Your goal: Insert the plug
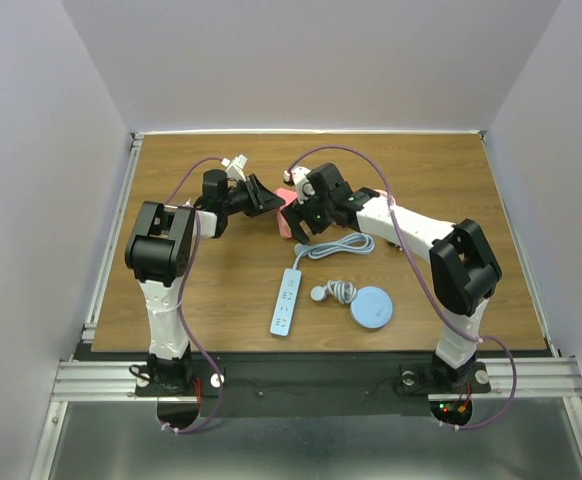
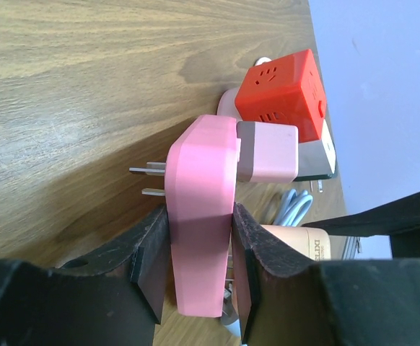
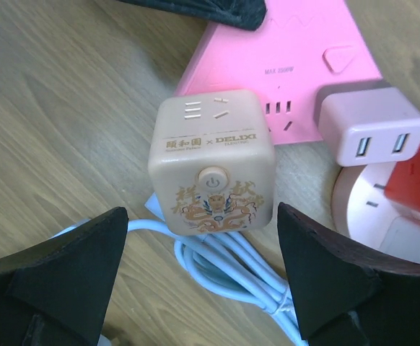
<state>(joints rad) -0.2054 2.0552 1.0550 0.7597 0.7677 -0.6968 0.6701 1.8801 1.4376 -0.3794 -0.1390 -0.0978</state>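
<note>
My left gripper (image 2: pixel 199 216) is shut on a pink plug-in adapter (image 2: pixel 203 187), gripping its flat sides. Its two metal prongs (image 2: pixel 143 180) stick out to the left just above the wooden table. A pale pink USB charger (image 2: pixel 268 151) sits in the adapter's other face. In the top view the left gripper (image 1: pixel 263 197) holds the adapter (image 1: pixel 287 205) at the table's middle back. My right gripper (image 3: pixel 199 216) is open and straddles a beige cube socket (image 3: pixel 210 166) with a dragon print, without touching it. In the top view the right gripper (image 1: pixel 304 215) is beside the adapter.
A red cube socket (image 2: pixel 282 94) on a round pink base (image 3: pixel 372 209) stands behind the adapter. A coiled light blue cable (image 3: pixel 246 281) lies under the beige cube. A white power strip (image 1: pixel 286 300), a small plug with cord (image 1: pixel 321 293) and a pale blue disc (image 1: pixel 371 307) lie nearer the front.
</note>
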